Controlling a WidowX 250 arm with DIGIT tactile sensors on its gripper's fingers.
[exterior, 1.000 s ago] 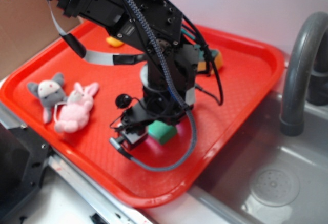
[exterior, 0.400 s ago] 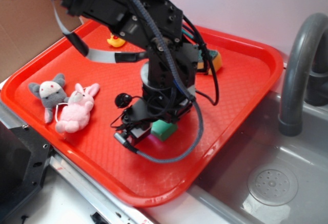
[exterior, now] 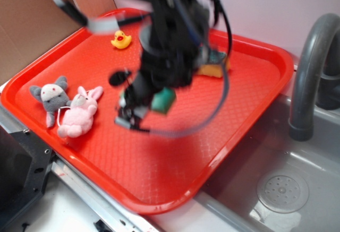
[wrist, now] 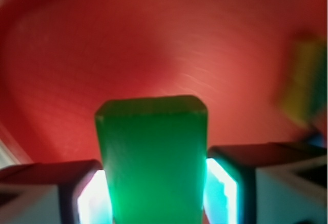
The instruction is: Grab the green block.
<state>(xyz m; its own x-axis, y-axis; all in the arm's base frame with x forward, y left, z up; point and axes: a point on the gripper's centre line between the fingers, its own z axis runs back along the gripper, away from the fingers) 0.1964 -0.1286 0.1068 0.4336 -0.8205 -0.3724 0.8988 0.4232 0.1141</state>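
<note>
While tool clamps green block.

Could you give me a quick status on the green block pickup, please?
Hand shut on green block. Block off the red tray in the exterior view, arm blurred mid-motion. Nothing in the way.

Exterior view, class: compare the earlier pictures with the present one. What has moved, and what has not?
The gripper, shut on the green block, has lifted it off the red tray and risen straight up; the arm is motion-blurred. The grey plush, pink plush, rubber duck and sponge have stayed put.
</note>
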